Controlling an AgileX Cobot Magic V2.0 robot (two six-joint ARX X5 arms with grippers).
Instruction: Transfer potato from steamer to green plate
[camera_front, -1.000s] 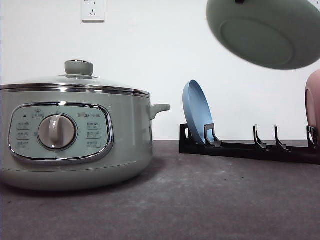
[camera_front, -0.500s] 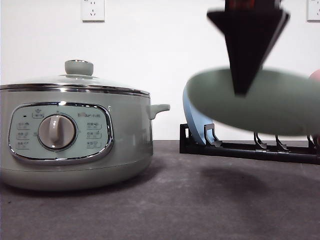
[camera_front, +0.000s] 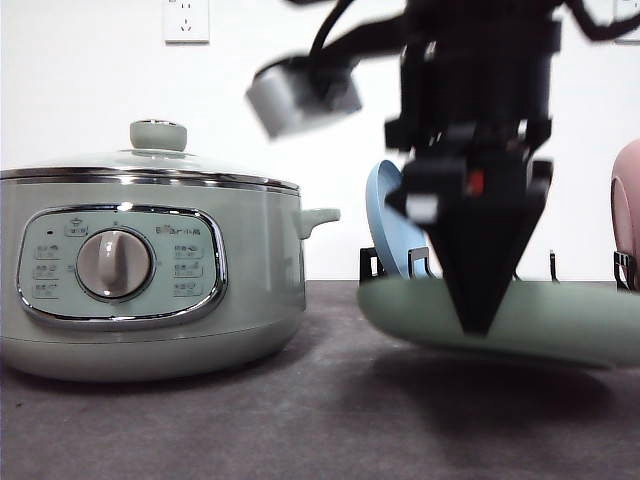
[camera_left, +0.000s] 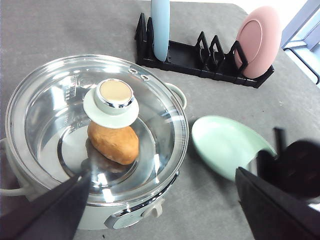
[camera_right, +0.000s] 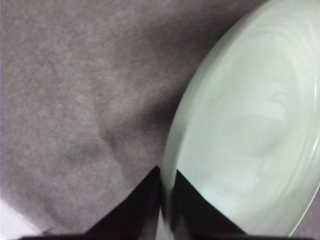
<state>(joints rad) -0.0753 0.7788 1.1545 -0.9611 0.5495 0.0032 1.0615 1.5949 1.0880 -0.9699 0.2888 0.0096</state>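
Steamer (camera_front: 150, 280), lidded, on table's (camera_front: 300, 420) left; my left pincer (camera_left: 160, 210) hangs spread wide above it, empty. Green plate (camera_front: 560, 320), beside steamer, low over the table, perhaps touching; my right pincer (camera_right: 167, 200) clamps its rim. Potato (camera_left: 113, 143) lies inside steamer under glass.

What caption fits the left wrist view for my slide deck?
Potato sits under the steamer lid while the right gripper holds the green plate beside it.
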